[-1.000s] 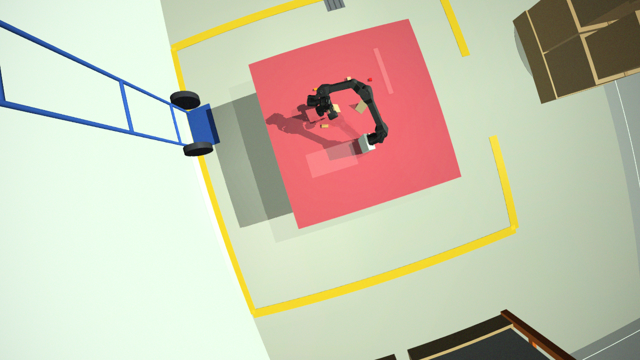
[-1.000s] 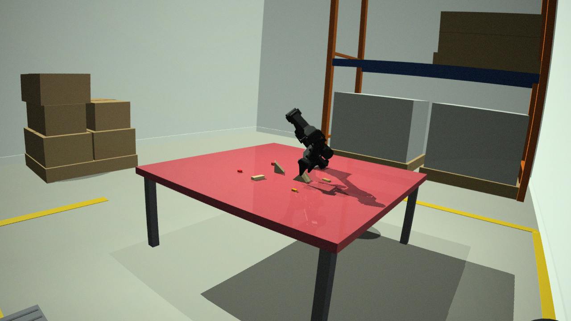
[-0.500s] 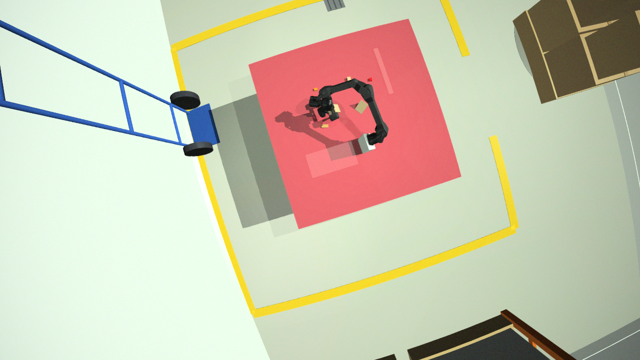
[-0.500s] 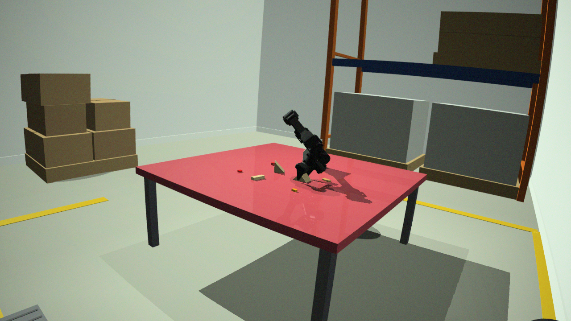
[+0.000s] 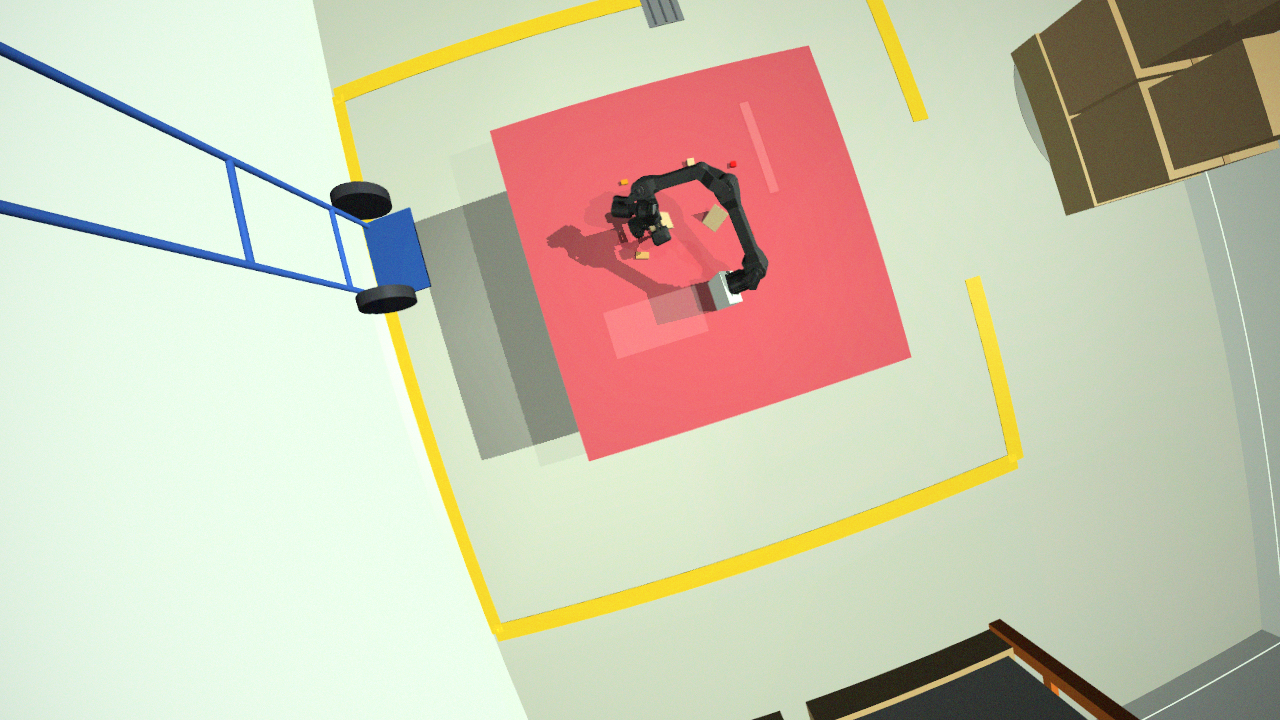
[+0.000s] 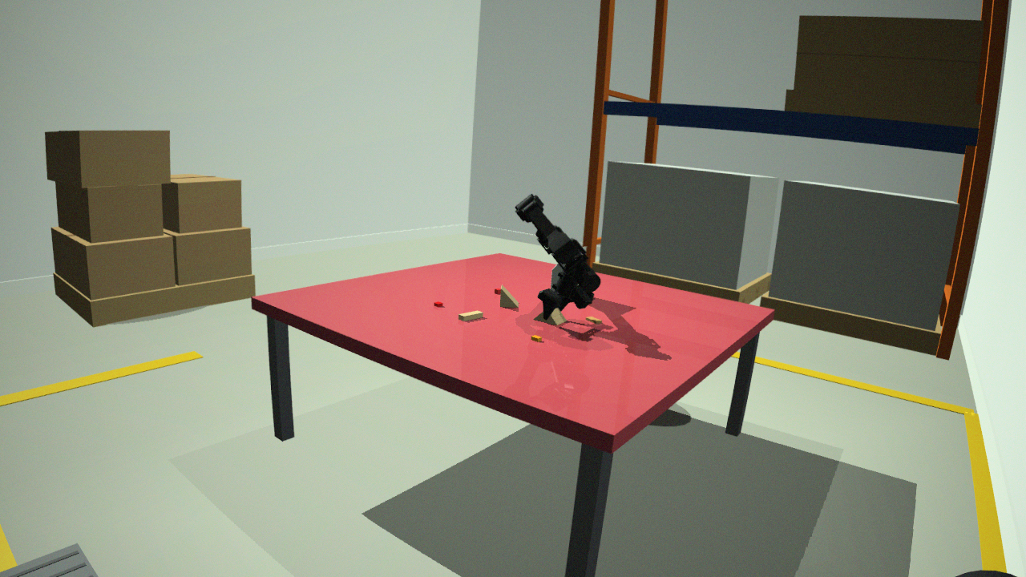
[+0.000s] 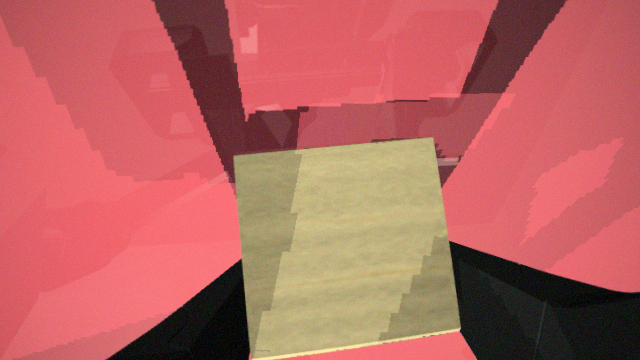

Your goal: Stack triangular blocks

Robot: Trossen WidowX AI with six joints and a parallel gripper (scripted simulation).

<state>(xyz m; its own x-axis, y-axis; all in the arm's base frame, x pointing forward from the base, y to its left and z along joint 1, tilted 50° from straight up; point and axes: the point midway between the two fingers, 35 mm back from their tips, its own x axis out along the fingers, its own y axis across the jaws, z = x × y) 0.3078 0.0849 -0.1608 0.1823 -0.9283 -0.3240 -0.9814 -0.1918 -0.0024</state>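
Observation:
One tan triangular block (image 7: 345, 220) (image 6: 557, 316) (image 5: 666, 220) sits on the red table (image 6: 401, 336) (image 5: 805, 313) between my gripper's fingers. In the wrist view its sloped face fills the middle, and the black fingers press against its left and right sides. My gripper (image 7: 340, 258) (image 6: 554, 309) (image 5: 657, 231) is low at the table, shut on this block. The second triangular block (image 6: 508, 297) (image 5: 714, 217) stands apart on the table, clear of the arm.
Small loose pieces lie around: a tan slab (image 6: 470, 315) (image 5: 690, 161), a red cube (image 6: 438, 304) (image 5: 732, 163), an orange piece (image 6: 535, 337) (image 5: 622, 181) and a small tan slab (image 6: 593, 320) (image 5: 641, 255). The arm's base (image 5: 726, 291) stands mid-table.

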